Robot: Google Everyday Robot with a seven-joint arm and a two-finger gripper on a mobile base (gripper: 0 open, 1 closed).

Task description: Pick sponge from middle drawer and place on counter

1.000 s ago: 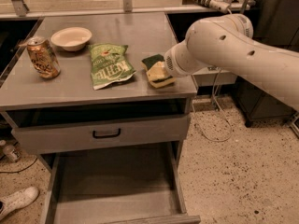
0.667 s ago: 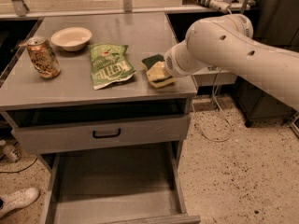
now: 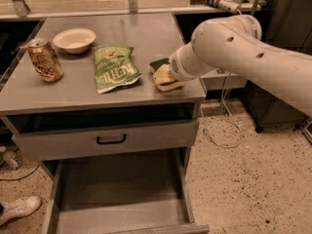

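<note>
The sponge (image 3: 160, 66), dark green on a yellow body, rests on the right part of the counter (image 3: 73, 89), near its front right corner. My gripper (image 3: 170, 78) is at the sponge, at the end of the thick white arm (image 3: 243, 52) that reaches in from the right. The arm's wrist hides most of the gripper. The middle drawer (image 3: 117, 194) stands pulled open at the bottom, and its grey floor is bare.
A green chip bag (image 3: 113, 67) lies just left of the sponge. An upright drink can (image 3: 45, 60) and a white bowl (image 3: 74, 39) sit at the counter's left. A drawer front with a black handle (image 3: 111, 140) is above the open drawer. A white shoe (image 3: 17, 209) lies on the floor.
</note>
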